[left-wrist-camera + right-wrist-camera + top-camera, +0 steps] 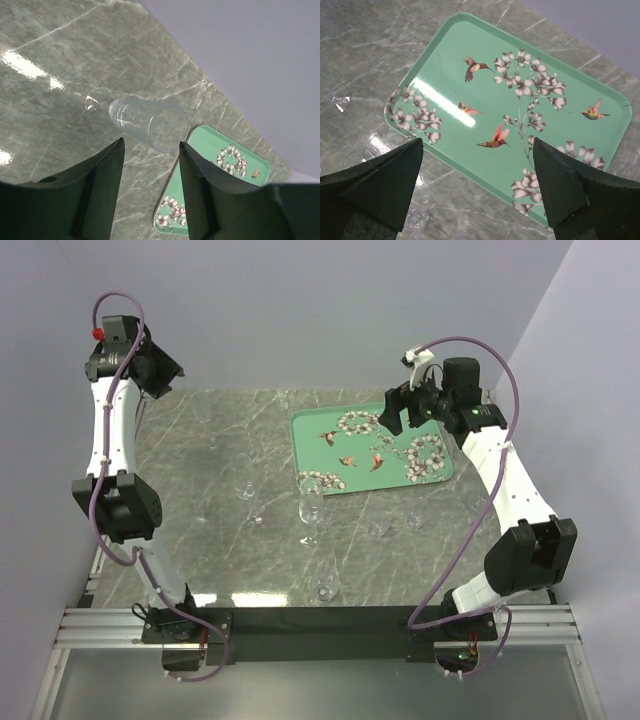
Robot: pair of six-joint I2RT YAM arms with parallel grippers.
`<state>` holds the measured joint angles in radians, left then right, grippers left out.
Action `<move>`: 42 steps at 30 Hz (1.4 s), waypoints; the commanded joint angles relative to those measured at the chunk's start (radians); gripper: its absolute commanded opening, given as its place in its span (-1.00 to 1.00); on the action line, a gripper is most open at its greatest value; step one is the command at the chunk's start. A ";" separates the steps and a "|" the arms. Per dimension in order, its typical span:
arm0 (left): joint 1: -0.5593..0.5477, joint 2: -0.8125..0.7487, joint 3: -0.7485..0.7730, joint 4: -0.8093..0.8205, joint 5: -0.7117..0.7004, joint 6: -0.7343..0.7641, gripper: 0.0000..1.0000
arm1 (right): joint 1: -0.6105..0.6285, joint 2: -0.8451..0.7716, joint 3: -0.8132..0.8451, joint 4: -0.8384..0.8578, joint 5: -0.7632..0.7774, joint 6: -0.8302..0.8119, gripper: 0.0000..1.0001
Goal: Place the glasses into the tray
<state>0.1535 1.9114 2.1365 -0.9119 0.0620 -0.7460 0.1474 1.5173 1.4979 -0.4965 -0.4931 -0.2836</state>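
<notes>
The teal tray (372,452) with white flower wreaths and birds lies at the back right of the marble table and holds no glasses. Several clear glasses stand in front of it, among them a stemmed one (311,506), a small one (243,489) and one near the front edge (325,589). My right gripper (393,412) hangs open and empty above the tray (520,115). My left gripper (163,375) is raised at the far left, open and empty. In the left wrist view a clear glass (148,121) stands upright beyond my left gripper (150,146), apart from it.
More glasses (413,520) stand right of the middle, one (477,502) beside the right arm. Glasses (338,99) also show left of the tray in the right wrist view. The grey wall runs close behind the tray (227,160).
</notes>
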 commanded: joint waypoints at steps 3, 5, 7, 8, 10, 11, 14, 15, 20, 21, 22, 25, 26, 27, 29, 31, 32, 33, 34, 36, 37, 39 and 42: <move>-0.008 0.057 0.097 -0.036 0.032 0.008 0.04 | -0.019 0.001 0.036 0.012 -0.039 0.027 0.91; -0.014 0.074 0.106 -0.041 0.036 0.016 0.02 | -0.022 0.004 0.033 0.013 -0.038 0.029 0.91; -0.020 0.095 0.122 -0.050 0.033 0.022 0.02 | -0.028 0.006 0.035 0.013 -0.039 0.027 0.91; -0.020 0.100 0.126 -0.053 0.033 0.025 -0.01 | -0.028 0.007 0.035 0.013 -0.041 0.029 0.91; -0.023 0.112 0.132 -0.062 0.022 0.028 -0.04 | -0.032 0.012 0.039 0.013 -0.041 0.031 0.91; -0.026 0.113 0.134 -0.064 0.018 0.031 -0.08 | -0.034 0.015 0.041 0.013 -0.041 0.031 0.91; -0.032 0.124 0.141 -0.087 -0.011 0.040 -0.16 | -0.043 0.020 0.047 0.012 -0.044 0.031 0.90; -0.032 0.129 0.146 -0.091 -0.019 0.043 -0.17 | -0.046 0.021 0.050 0.012 -0.044 0.034 0.90; -0.046 0.147 0.163 -0.126 -0.051 0.076 -0.35 | -0.066 0.037 0.068 0.010 -0.053 0.043 0.89; -0.051 0.156 0.168 -0.130 -0.059 0.085 -0.39 | -0.069 0.038 0.073 0.010 -0.055 0.047 0.89; -0.054 0.159 0.174 -0.134 -0.057 0.089 -0.45 | -0.075 0.041 0.076 0.010 -0.055 0.049 0.88; -0.066 0.179 0.206 -0.156 -0.059 0.114 -0.61 | -0.080 0.046 0.079 0.013 -0.061 0.050 0.87; -0.071 0.184 0.215 -0.162 -0.082 0.120 -0.64 | -0.085 0.046 0.079 0.013 -0.059 0.052 0.87; -0.075 0.183 0.214 -0.162 -0.091 0.132 -0.68 | -0.088 0.046 0.079 0.015 -0.062 0.055 0.87; -0.081 0.179 0.211 -0.159 -0.108 0.148 -0.80 | -0.092 0.046 0.079 0.015 -0.062 0.057 0.86; -0.092 0.173 0.212 -0.151 -0.116 0.158 -0.89 | -0.097 0.046 0.076 0.016 -0.067 0.058 0.86; -0.094 0.170 0.214 -0.147 -0.125 0.163 -0.92 | -0.097 0.046 0.076 0.015 -0.068 0.060 0.86; -0.103 0.161 0.215 -0.133 -0.128 0.174 -0.95 | -0.100 0.046 0.074 0.015 -0.071 0.061 0.86; -0.109 0.153 0.214 -0.124 -0.134 0.181 -0.99 | -0.100 0.046 0.074 0.016 -0.073 0.061 0.86; -0.121 0.138 0.214 -0.108 -0.143 0.200 -0.99 | -0.104 0.046 0.071 0.016 -0.076 0.066 0.86; -0.126 0.132 0.211 -0.090 -0.145 0.203 -0.99 | -0.108 0.044 0.070 0.018 -0.079 0.069 0.85; -0.137 0.111 0.197 -0.070 -0.142 0.217 -0.99 | -0.109 0.044 0.067 0.021 -0.078 0.073 0.85; -0.146 0.089 0.175 -0.042 -0.131 0.227 -0.99 | -0.114 0.040 0.061 0.024 -0.082 0.077 0.84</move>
<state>0.0250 2.0834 2.3146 -1.0134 -0.0769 -0.5503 0.0448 1.5578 1.5261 -0.4995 -0.5556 -0.2237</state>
